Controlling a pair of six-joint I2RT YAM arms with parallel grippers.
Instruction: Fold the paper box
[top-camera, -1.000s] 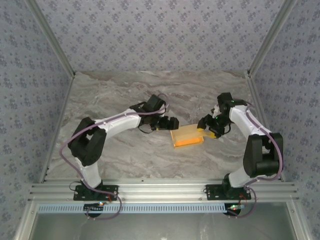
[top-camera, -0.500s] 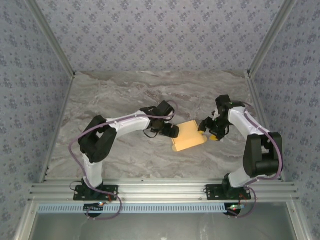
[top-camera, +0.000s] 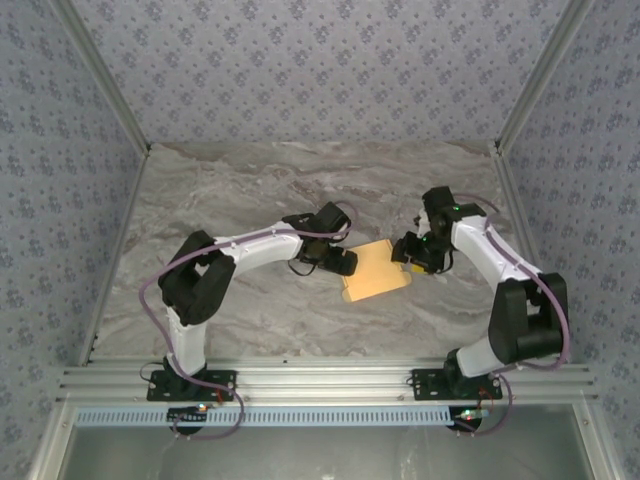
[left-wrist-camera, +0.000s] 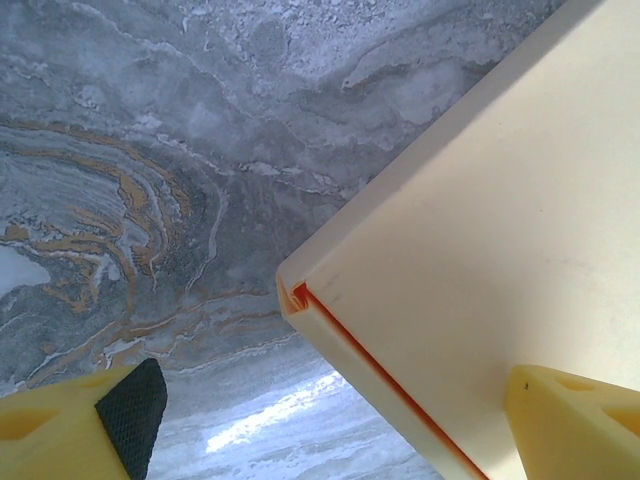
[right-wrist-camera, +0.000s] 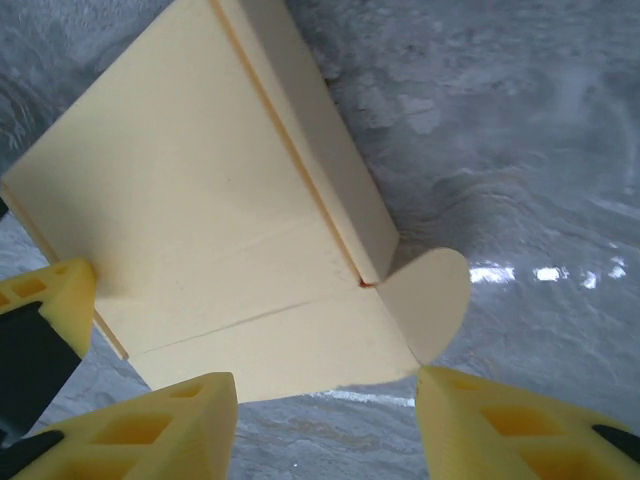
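Paper box (top-camera: 375, 271): lying on worktop (top-camera: 250, 190).
Left end effector (top-camera: 344, 263): fingers spread, straddling box corner.
Right end effector (top-camera: 407, 251): fingers spread, gripping nothing.

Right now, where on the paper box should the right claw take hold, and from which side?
The thin panel edge of the paper box beside its rounded tab, from the robot's right: that flat edge lies just ahead of the open right claw, probably easy to pinch.

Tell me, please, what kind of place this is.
Probably a robot test cell: a marble-patterned table enclosed by patterned wall panels, an aluminium rail bearing the left arm and right arm, a paper box between them.
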